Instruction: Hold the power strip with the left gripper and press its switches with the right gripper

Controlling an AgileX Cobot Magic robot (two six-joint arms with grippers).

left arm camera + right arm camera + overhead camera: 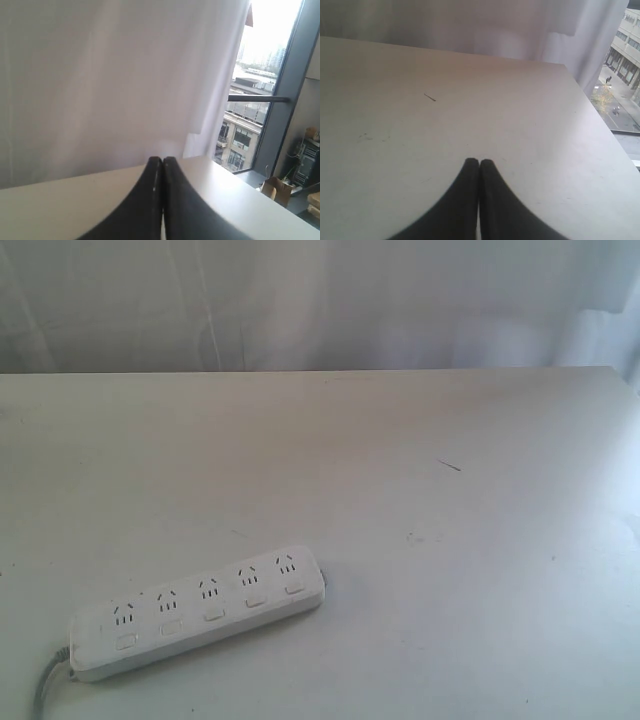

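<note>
The white power strip (pixel 198 611) lies flat near the front left of the table in the exterior view, its grey cord (pixel 45 685) leaving at the left end. Its square switches (pixel 213 613) run in a row below the socket groups. Neither arm shows in the exterior view. In the left wrist view my left gripper (pixel 162 159) is shut with nothing in it, pointing over the table toward a white curtain. My right gripper (pixel 479 161) is shut and empty too, above bare tabletop. The power strip appears in neither wrist view.
The pale table (pixel 400 490) stretches back to a white curtain (pixel 320 300). A small dark scratch (pixel 448 465) marks the right half. In the wrist views the table's edge (pixel 600 115) borders a window with buildings outside (pixel 245 135).
</note>
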